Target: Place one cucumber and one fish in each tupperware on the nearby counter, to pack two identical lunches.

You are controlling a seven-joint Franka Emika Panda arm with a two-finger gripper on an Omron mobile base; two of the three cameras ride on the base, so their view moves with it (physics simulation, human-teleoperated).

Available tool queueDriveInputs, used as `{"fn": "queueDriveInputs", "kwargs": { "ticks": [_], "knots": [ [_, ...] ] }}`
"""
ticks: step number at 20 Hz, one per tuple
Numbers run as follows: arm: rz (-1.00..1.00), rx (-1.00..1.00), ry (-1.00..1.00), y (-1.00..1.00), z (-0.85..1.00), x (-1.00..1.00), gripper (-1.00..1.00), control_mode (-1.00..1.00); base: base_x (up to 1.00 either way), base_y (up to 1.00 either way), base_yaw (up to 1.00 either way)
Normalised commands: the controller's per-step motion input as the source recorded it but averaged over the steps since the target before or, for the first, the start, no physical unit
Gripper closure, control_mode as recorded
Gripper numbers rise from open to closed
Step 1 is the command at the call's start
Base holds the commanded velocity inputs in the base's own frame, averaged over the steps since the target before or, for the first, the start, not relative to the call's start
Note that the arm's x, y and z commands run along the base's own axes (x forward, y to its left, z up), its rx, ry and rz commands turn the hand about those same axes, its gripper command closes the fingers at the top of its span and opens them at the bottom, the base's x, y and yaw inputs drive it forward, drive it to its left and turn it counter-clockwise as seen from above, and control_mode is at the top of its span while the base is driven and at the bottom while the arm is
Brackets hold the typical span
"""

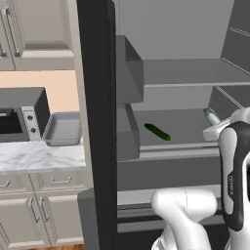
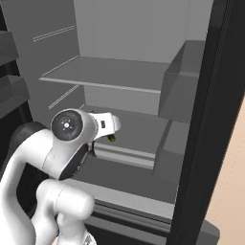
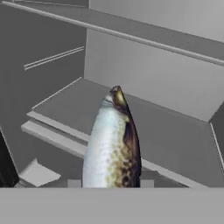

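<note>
- my hand (image 3: pixel 111 183) is narrowed down onto the pale silvery fish (image 3: pixel 113 144); in the hand view it rises straight up from between my finger tips, head away from me, so i judge i am holding it by its tail end.
- the fish's long axis runs along my hand's line of sight, pointing into the open fridge toward the back wall above the lower shelf (image 3: pixel 175 144).
- in the left base view the fish (image 1: pixel 212 117) shows as a pale shape just past my wrist, at the right end of that shelf; i cannot tell whether it is touching the shelf or is already clear of it.
- a dark-green cucumber (image 1: pixel 157 132) lies on the same shelf, off to my left, apart from the fish, its long axis slanting across the shelf.
- the relation that matters now: the grey tupperware (image 1: pixel 63 129) sits on the bench (image 1: pixel 39 156) well to my left, beyond the dark fridge door edge (image 1: pixel 97 122), lying flat beside the toaster oven (image 1: pixel 22 114).
- so the fish has to come back out of the fridge and swing left around that door edge, which stands between my hand and the tray.
- my guess at the risk: the fish sticks out well ahead of my fingers, so its head could clip the door on the way round.
</note>
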Motion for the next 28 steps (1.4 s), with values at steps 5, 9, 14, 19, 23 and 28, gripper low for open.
{"fn": "queueDriveInputs", "kwargs": {
  "ticks": [5, 9, 14, 19, 23, 28],
  "knots": [
    [0.17, -0.05, 0.01, 0.04, -0.25, -0.41, 1.00, -1.00, 0.00, 0.00, 0.00],
    [0.05, -0.04, 0.00, 0.17, -0.16, -0.33, 1.00, 1.00, -0.35, 0.24, 0.01],
    [0.00, 0.00, 0.00, 0.00, 0.00, 0.00, 1.00, 1.00, -0.93, 0.18, -0.02],
    [0.00, 0.00, 0.00, 0.00, 0.00, 0.00, 1.00, 1.00, -0.94, 0.00, -0.07],
    [0.00, 0.00, 0.00, 0.00, 0.00, 0.00, 1.00, 1.00, -0.84, 0.02, -0.05],
    [0.00, 0.00, 0.00, 0.00, 0.00, 0.00, 1.00, 1.00, -0.78, 0.30, -0.03]
  ]
}}
